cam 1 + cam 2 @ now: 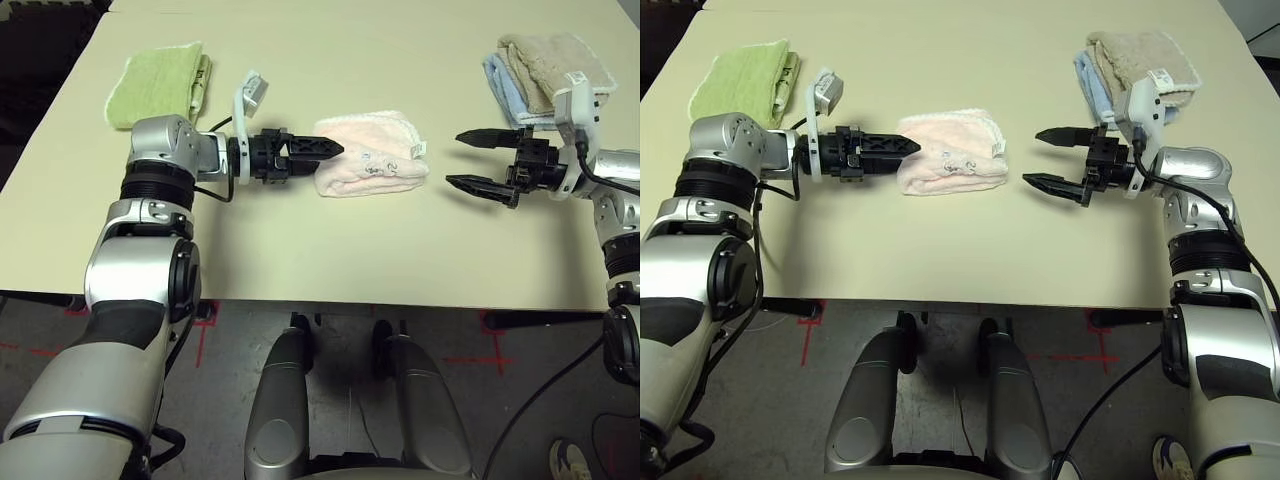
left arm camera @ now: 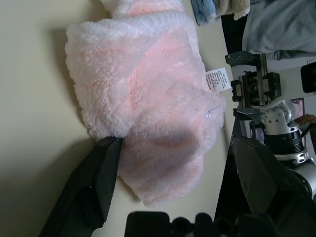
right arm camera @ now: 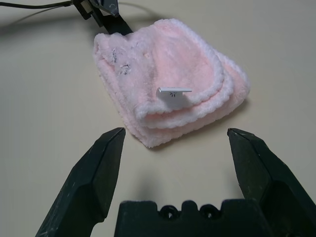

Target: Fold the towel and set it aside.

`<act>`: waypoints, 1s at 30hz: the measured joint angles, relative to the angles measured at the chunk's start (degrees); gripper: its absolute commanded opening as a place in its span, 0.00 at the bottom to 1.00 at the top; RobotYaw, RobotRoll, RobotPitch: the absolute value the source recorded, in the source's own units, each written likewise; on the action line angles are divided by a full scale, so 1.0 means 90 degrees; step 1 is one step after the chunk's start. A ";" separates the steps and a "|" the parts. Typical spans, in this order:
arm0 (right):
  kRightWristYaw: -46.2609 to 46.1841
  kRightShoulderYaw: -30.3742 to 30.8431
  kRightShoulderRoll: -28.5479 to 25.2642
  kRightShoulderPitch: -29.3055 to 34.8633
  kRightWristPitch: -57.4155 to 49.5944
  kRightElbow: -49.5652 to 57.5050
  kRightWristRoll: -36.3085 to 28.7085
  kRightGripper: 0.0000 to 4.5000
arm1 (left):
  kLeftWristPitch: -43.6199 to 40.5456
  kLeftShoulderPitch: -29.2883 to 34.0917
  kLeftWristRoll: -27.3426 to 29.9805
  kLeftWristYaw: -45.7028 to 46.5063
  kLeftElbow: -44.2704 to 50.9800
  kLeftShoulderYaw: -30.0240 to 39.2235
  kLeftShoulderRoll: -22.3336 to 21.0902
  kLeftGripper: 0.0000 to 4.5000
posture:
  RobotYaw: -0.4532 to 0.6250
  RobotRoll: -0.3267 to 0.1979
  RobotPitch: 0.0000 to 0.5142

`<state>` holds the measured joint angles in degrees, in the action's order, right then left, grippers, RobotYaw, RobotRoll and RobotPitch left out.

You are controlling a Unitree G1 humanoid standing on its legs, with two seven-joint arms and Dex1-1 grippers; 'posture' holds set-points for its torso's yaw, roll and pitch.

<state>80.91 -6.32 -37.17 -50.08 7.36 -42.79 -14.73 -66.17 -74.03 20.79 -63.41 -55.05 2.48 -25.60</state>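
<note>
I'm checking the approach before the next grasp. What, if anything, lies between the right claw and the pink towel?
Nothing visible. The right claw is open and faces the folded pink towel across bare table. The beige and blue towels sit behind it, out of that path. The left claw is at the towel's opposite edge.

- The towel [image 2: 148,98] carries a white care tag [image 2: 217,80] with small printed lines, too fine to read.
- Dark embroidered lettering [image 3: 121,61] on its pink cloth is not legible.
- No other text can be read.
</note>
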 measured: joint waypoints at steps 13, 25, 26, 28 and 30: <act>0.0000 0.0001 0.0009 0.0012 -0.0004 0.0007 -0.0043 0.99 | 0.0730 -0.0245 -0.0519 -0.0644 -0.0465 -0.0644 -0.0492 1.00 | 0.49 0.62 0.61; 0.0000 0.0002 0.0014 0.0015 -0.0013 0.0068 -0.0045 0.99 | 0.0205 -0.0388 -0.0454 -0.0481 -0.0587 -0.0233 0.0109 1.00 | 0.47 0.62 0.60; 0.0000 0.0002 0.0013 0.0015 -0.0013 0.0082 -0.0047 0.99 | 0.0200 -0.0416 -0.0444 -0.0407 -0.0653 -0.0151 0.0190 1.00 | 0.47 0.62 0.60; -0.0001 0.0002 0.0014 0.0015 -0.0016 0.0082 -0.0047 0.99 | 0.0226 -0.0472 -0.0442 -0.0252 -0.0722 -0.0059 0.0349 1.00 | 0.47 0.62 0.60; -0.0005 0.0002 0.0014 0.0017 -0.0020 0.0085 -0.0048 0.99 | 0.0284 -0.0488 -0.0442 -0.0133 -0.0747 0.0037 0.0486 1.00 | 0.46 0.62 0.59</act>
<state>80.87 -6.31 -37.05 -49.93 7.18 -42.03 -15.16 -63.62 -78.42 16.81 -64.60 -61.77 2.81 -21.23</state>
